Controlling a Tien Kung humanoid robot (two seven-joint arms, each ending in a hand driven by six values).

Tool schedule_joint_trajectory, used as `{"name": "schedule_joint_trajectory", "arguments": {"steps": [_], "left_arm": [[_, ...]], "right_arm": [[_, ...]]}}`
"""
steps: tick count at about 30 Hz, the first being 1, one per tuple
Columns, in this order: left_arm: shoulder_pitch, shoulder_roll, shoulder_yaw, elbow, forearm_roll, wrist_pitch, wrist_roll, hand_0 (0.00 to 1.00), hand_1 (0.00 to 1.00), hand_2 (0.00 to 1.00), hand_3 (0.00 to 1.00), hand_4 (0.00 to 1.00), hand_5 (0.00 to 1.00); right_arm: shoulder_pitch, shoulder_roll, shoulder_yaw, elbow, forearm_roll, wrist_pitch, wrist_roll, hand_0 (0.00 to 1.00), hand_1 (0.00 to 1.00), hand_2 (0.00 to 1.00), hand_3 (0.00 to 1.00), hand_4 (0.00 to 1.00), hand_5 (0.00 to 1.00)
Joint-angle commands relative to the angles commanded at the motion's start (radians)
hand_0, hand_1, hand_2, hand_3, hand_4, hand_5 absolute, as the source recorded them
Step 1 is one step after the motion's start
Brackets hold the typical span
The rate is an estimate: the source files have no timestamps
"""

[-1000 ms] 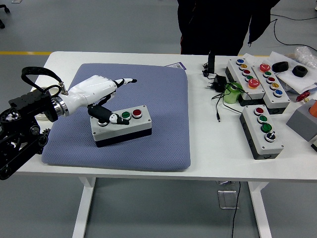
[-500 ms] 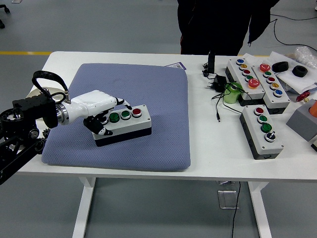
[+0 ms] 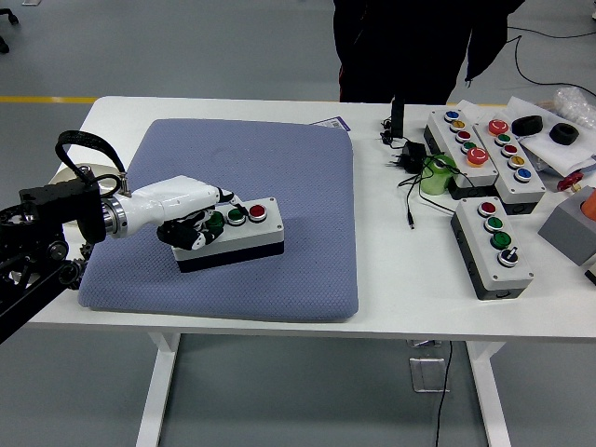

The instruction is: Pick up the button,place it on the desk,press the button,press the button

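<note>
One left hand [image 3: 191,222] on button box [image 3: 233,234], labels seemingly unreadable

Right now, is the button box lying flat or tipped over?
Flat. The button box rests on the blue pad, its buttons facing up, with the left hand on it.

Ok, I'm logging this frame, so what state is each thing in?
Left hand: fingers curled onto the box's left end.
Button box: flat on the pad, lid up.
Blue pad: flat on the table.
Three other button boxes: untouched, on the right.
Person: standing at the far side, hands unseen.
</note>
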Motion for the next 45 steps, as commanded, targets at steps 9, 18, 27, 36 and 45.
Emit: {"name": "schedule_joint_trajectory", "arguments": {"steps": [9, 18, 27, 36, 45], "left_arm": [[-0.002, -0.002, -0.007, 0.015, -0.001, -0.004, 0.006, 0.002, 0.002, 0.002, 0.789, 0.408, 0.002], [-0.001, -0.001, -0.015, 0.016, 0.007, -0.018, 0.017, 0.002, 0.002, 0.002, 0.79, 0.408, 0.002], [-0.003, 0.001, -0.015, 0.02, 0.044, -0.045, 0.04, 0.002, 0.002, 0.002, 0.79, 0.415, 0.002], [-0.011, 0.003, -0.012, 0.01, 0.062, -0.083, 0.058, 0.002, 0.002, 0.002, 0.77, 0.423, 0.002], [-0.012, 0.005, -0.017, 0.002, 0.051, -0.07, 0.055, 0.002, 0.002, 0.002, 0.757, 0.43, 0.002]], "right_arm": [[-0.003, 0.0, 0.007, 0.0, -0.007, 0.0, -0.001, 0.761, 0.727, 0.732, 0.591, 0.193, 0.149], [-0.006, 0.0, 0.009, 0.0, -0.011, 0.001, -0.001, 0.761, 0.727, 0.732, 0.591, 0.193, 0.149], [-0.004, 0.001, 0.009, 0.0, -0.011, 0.001, -0.001, 0.761, 0.727, 0.732, 0.591, 0.193, 0.15], [-0.003, 0.0, 0.008, 0.0, -0.009, 0.002, -0.001, 0.761, 0.727, 0.732, 0.591, 0.193, 0.15], [-0.002, 0.0, 0.008, 0.0, -0.009, 0.002, 0.0, 0.762, 0.727, 0.732, 0.591, 0.193, 0.151]]}}
